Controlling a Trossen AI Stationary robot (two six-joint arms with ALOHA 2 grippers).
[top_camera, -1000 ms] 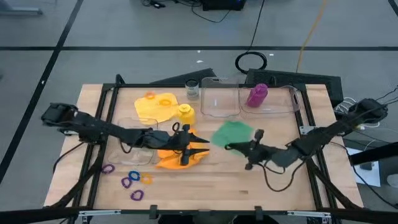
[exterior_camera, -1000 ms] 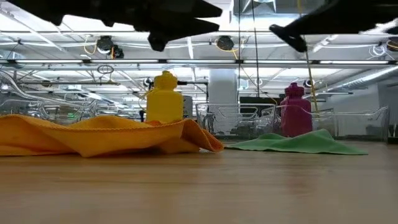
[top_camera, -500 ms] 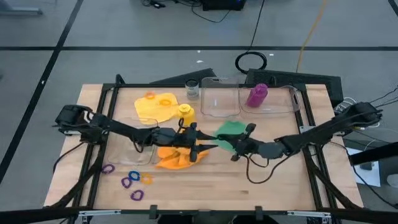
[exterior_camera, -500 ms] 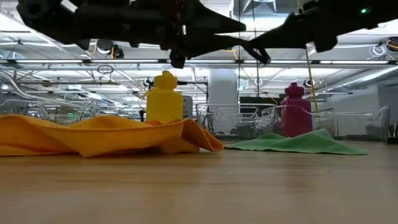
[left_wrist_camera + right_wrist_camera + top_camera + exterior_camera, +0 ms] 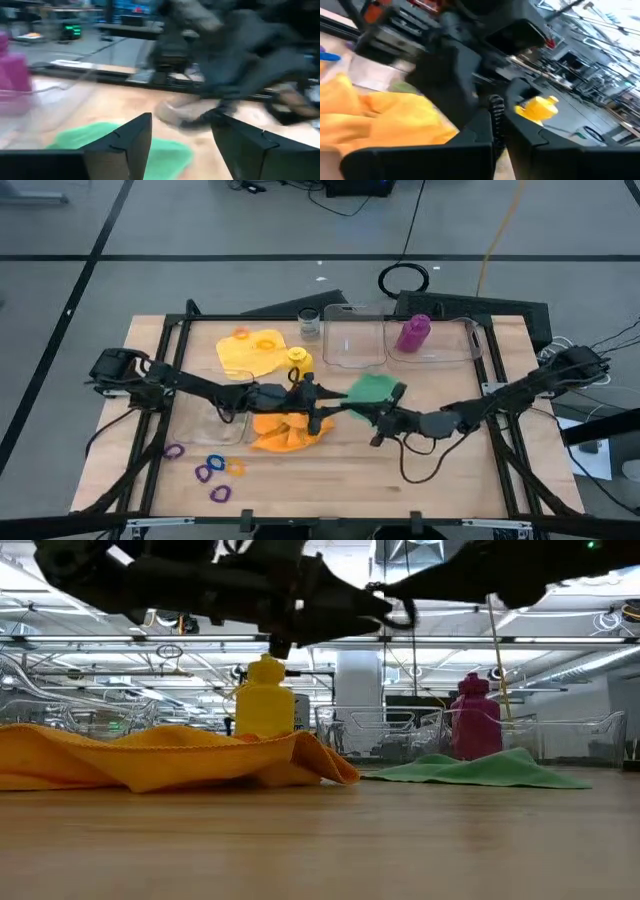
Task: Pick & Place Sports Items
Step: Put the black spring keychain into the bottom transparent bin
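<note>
Two claws meet mid-bench, tips nearly touching above the gap between orange cloth (image 5: 285, 430) and green cloth (image 5: 373, 390); left claw (image 5: 325, 412) half open, empty, hangs over the orange cloth's right end, yellow bottle (image 5: 297, 360) just behind it; right claw (image 5: 372, 418) shut, holds nothing, sits at the green cloth's near edge; judgement: left arm nearer orange cloth and bottle, right arm nearer green

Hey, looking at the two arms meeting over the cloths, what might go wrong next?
The left gripper and the shut right gripper nearly meet above the table, so the arms may collide. The small yellow plastic bottle stands right behind them and might get knocked over. Either gripper may snag the crumpled orange cloth or the green cloth.
</note>
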